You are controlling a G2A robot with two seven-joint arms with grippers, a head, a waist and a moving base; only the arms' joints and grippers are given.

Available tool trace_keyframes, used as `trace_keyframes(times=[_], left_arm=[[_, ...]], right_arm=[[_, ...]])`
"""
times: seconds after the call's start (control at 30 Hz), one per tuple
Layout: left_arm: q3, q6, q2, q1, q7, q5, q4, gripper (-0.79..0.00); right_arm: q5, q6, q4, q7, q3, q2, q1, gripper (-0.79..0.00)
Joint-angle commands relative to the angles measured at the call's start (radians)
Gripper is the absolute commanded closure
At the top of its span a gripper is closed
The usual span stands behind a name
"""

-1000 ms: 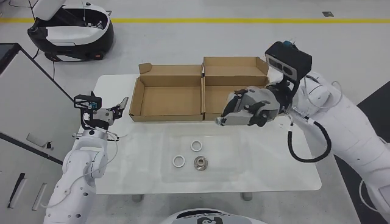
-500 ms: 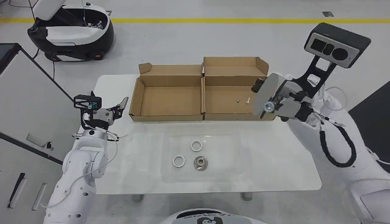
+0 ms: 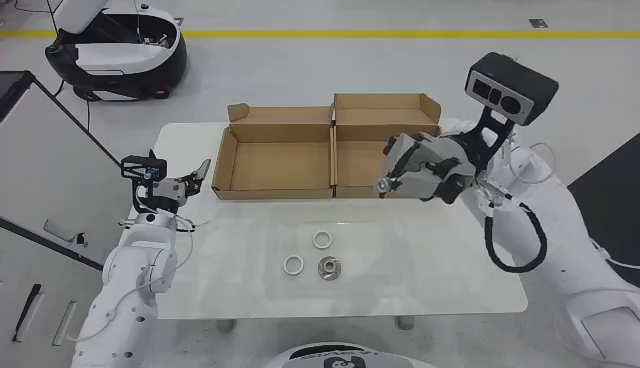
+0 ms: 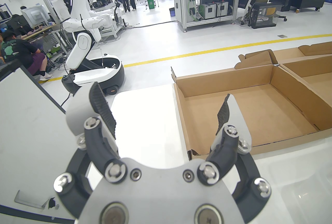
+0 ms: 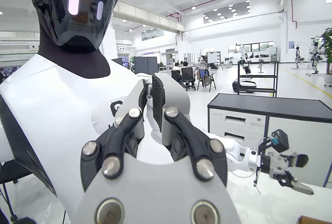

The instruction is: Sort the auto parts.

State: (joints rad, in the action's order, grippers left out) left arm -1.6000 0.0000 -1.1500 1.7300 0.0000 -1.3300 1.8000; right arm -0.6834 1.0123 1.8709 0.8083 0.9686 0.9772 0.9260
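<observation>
One threaded part (image 5: 148, 92) along right gripper (image 5: 150, 81)

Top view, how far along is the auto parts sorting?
Done: two small parts in the right box; the left box is empty. In hand: the right gripper is above the right box; left gripper open, empty. Left: two white rings and a metal part on the table.

Matt cardboard box (image 3: 275, 165), glossy table (image 3: 430, 268).

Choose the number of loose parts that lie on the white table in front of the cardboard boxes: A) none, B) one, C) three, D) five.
C: a white ring, a second white ring and a metal flanged part lie on the table.
</observation>
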Motion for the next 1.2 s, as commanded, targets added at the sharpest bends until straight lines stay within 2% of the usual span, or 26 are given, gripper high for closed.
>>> trace_keyframes(times=[0.0,0.2,0.4,0.57,0.83,0.97,1.17], left_arm=[[0.000,0.000,0.000,0.000,0.000,0.000,0.000,-0.785],[0.000,0.000,0.000,0.000,0.000,0.000,0.000,-0.785],[0.000,0.000,0.000,0.000,0.000,0.000,0.000,-0.785],[0.000,0.000,0.000,0.000,0.000,0.000,0.000,-0.785],[0.000,0.000,0.000,0.000,0.000,0.000,0.000,-0.785],[0.000,0.000,0.000,0.000,0.000,0.000,0.000,-0.785],[0.000,0.000,0.000,0.000,0.000,0.000,0.000,-0.785]], right_arm=[[-0.021,0.000,0.007,0.000,0.000,-0.002,0.001,0.000],[-0.169,0.000,0.069,0.000,0.036,0.012,0.030,0.000],[-0.286,0.000,0.128,0.000,0.098,0.051,0.070,0.000],[-0.195,0.000,0.115,0.000,0.105,0.067,0.078,0.000],[-0.038,0.000,0.073,0.000,0.027,0.043,0.046,0.000],[-0.052,0.000,0.078,0.000,0.006,0.030,0.032,0.000],[-0.175,0.000,0.129,0.000,0.021,0.031,0.035,0.000]])
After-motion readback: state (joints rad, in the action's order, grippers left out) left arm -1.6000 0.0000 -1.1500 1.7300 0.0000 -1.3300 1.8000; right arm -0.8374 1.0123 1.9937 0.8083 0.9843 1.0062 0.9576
